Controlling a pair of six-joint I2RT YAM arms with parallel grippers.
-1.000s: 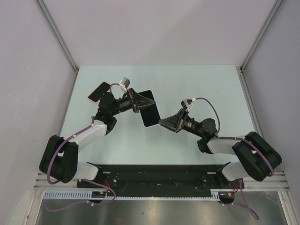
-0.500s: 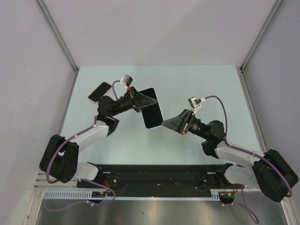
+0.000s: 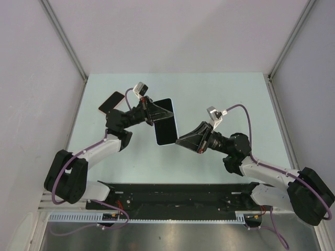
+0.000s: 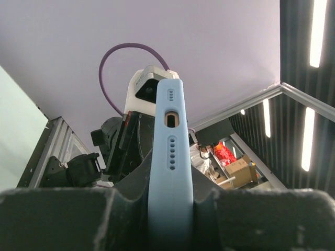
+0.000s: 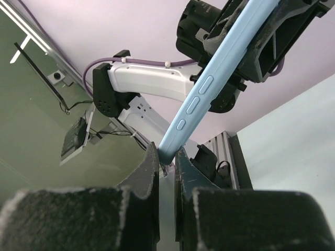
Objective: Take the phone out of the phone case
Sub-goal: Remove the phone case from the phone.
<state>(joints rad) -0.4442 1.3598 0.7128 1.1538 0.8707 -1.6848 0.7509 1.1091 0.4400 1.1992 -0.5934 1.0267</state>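
Observation:
A phone in a light blue case (image 3: 164, 122) is held above the table, dark screen facing up. My left gripper (image 3: 156, 113) is shut on its upper end. In the left wrist view the case's port edge (image 4: 168, 136) stands upright between the jaws of the left gripper (image 4: 168, 219). My right gripper (image 3: 179, 140) meets the case's lower right corner. In the right wrist view the case (image 5: 212, 89) slants down from the upper right, and the right gripper (image 5: 166, 155) pinches its bottom corner between nearly shut fingers.
A second dark flat phone-like object (image 3: 110, 102) lies on the pale green table (image 3: 230, 99) at the far left, behind the left arm. Grey walls close in the table on three sides. A black rail (image 3: 172, 194) runs along the near edge.
The right gripper has moved up with the case's lower corner and still grips it. The left gripper has tilted the phone slightly, bringing its lower end leftward.

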